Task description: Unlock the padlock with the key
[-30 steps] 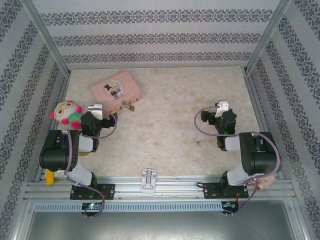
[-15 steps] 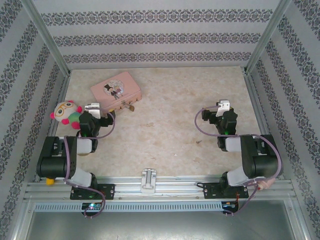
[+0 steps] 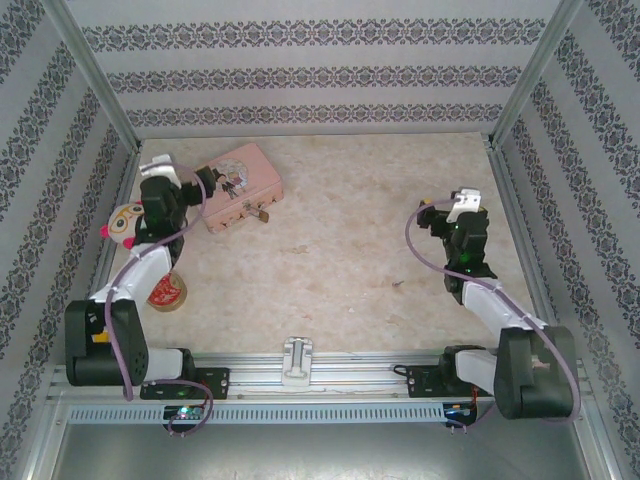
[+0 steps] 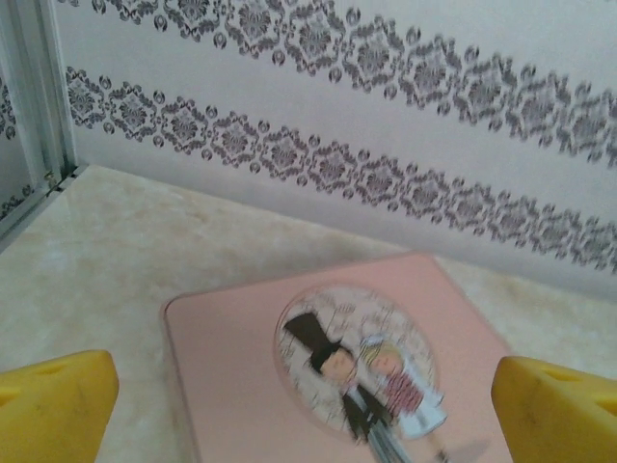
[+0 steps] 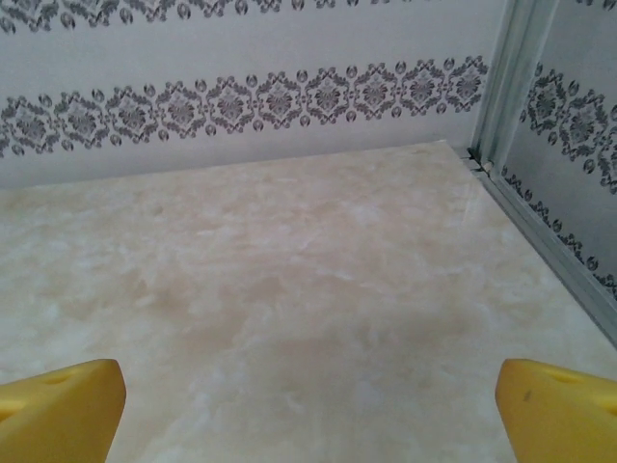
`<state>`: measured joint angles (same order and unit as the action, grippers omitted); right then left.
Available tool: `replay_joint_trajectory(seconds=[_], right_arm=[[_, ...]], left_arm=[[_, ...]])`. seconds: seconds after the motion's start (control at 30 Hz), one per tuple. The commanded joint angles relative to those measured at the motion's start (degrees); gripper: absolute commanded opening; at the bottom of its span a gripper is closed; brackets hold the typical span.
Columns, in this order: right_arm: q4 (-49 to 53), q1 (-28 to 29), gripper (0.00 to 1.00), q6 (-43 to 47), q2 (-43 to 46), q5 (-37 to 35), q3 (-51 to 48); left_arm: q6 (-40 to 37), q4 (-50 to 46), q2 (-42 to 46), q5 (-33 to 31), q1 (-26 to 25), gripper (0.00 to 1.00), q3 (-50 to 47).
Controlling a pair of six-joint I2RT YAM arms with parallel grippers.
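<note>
Top external view, all positions taken from the pink tin (image 3: 240, 185).

Left of the tin, against the side wall, sits a plush (image 3: 125, 226). A tape roll (image 3: 165, 291) lies nearer the arm bases than the plush.

Left gripper (image 3: 172, 178) stands just beside the tin's left end, above the plush, jaws fully spread and holding nothing. Left wrist view agrees: the yellow fingers (image 4: 53, 405) sit far apart at the lower corners, with the tin's lid and its couple picture between and beyond them.

Padlock (image 3: 262, 213) sits at the tin's near long side, toward its right end, touching the tin. Whether its shackle is closed cannot be told.

Key (image 3: 398, 287) lies flat on the surface (image 3: 330, 240), well to the right of the tin and nearer the bases, apart from both grippers.

Right gripper (image 3: 462, 205) is far to the right of the tin, jaws wide apart and empty. Right wrist view shows bare surface between its fingers.
</note>
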<state>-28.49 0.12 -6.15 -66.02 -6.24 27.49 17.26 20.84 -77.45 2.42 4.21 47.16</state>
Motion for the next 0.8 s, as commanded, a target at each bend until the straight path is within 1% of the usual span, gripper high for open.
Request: replay_joint_trajectory(seconds=[0.0,0.1,0.2,0.3,0.4,0.5,0.57,0.7,0.77], right_arm=[[15.04,0.12,0.98,-3.73,1.44,-2.37,5.80],[25.52,0.51,0.98,-6.27,-0.21,-2.11,11.81],[32.44,1.08,0.98,-8.65,-2.12,-2.04,16.14],[35.98,1.80,0.98,-10.53,-3.05,-0.96,18.65],[38.62,2.84,0.98,-11.97,-3.49,-0.69,20.68],[40.92,3.58,0.98,-12.64,-3.85,-0.40,22.61],[42.05,4.05,0.98,-12.86,-4.16,-0.20,23.59],[44.65,4.61,0.98,-13.64,-5.23,0.49,25.43],[45.48,4.96,0.98,-13.95,-5.89,0.73,26.05]], left_arm=[[9.16,-12.78,-4.58,-1.86,0.19,0.99,6.40],[11.68,-17.24,-9.81,-1.59,0.30,0.99,12.38],[13.17,-21.03,-15.41,-0.35,0.53,0.99,17.95],[14.12,-23.29,-20.87,0.84,1.19,0.99,22.87],[14.49,-28.25,-26.24,0.23,1.83,0.99,28.80],[15.38,-30.96,-30.05,0.42,2.53,0.99,32.68],[15.86,-32.40,-31.64,-1.01,2.69,0.99,34.13],[16.22,-37.25,-33.94,-6.15,2.82,0.99,36.58],[16.19,-36.65,-34.79,-5.60,3.06,0.99,36.69]])
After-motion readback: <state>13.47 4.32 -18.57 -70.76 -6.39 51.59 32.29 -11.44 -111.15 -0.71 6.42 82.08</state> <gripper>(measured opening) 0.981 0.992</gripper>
